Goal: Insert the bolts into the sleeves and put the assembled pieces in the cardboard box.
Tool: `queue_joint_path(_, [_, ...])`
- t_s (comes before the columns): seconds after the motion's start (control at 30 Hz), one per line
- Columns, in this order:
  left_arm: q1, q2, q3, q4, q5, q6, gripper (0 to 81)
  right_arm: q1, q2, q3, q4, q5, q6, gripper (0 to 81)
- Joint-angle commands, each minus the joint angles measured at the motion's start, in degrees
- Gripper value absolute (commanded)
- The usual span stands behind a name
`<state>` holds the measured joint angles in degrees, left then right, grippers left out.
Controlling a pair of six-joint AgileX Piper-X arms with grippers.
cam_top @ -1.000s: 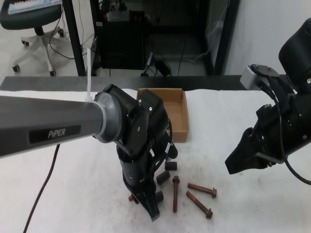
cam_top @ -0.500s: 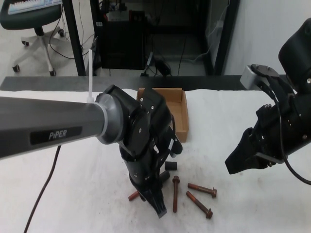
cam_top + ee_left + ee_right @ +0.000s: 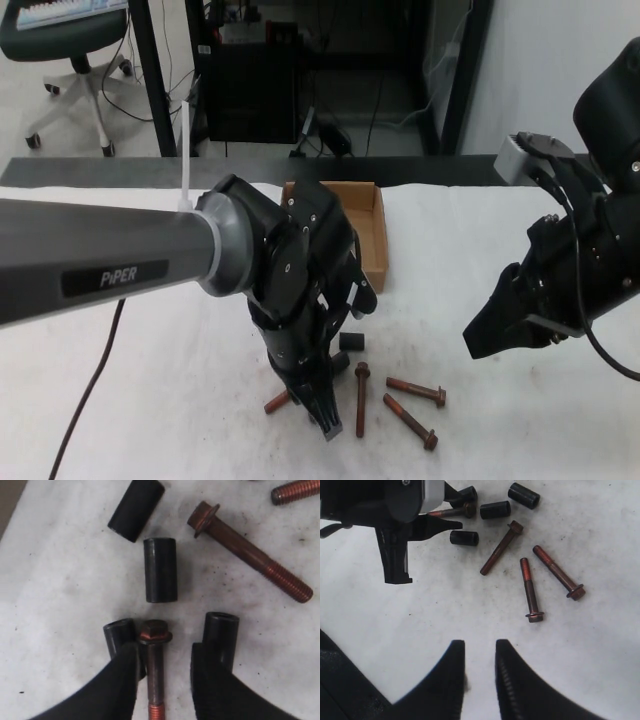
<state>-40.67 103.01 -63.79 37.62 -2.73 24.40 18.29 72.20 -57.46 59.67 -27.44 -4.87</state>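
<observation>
Bolt at the left gripper (image 3: 155, 631): lies flat on the bench (image 3: 150, 400). Its flanged hex head points toward the loose sleeves and its shank runs back between the fingers.
Left gripper (image 3: 164, 655): low over the parts and released. Its fingers (image 3: 122, 680) are spread on either side of that bolt's shank with a gap on one side, so they are not clamped on it.
Flanking sleeves (image 3: 221, 627): two black sleeves, one just beside each side of the bolt's head. Each is partly hidden behind a finger.
Middle sleeve (image 3: 161, 570): lies on its side just beyond the bolt's head, roughly in line with it and not touching it.
Far sleeve (image 3: 136, 502): lies near the middle sleeve, angled away from it.
Loose bolts (image 3: 531, 590): three rusty bolts lie flat beside the sleeves, apart from one another.
Right gripper (image 3: 480, 652): held above bare bench, well apart from the parts. Its fingers are parted with nothing between them.
Cardboard box (image 3: 378, 245): sits open-topped on the bench beyond the parts, partly hidden by the left arm.
</observation>
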Motion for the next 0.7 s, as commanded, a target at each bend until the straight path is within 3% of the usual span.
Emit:
queue_joint_path(0.0, [0.4,0.8,-0.4,-0.5,0.3,0.1,33.4,-0.2,-0.7,-0.1,-0.4,-0.8,-0.3,21.0])
queue_joint_path(0.67, [1.4,3.9,-0.4,1.1,0.0,0.1,33.1,-0.2,-0.7,-0.1,-0.4,-0.8,-0.3,21.0])
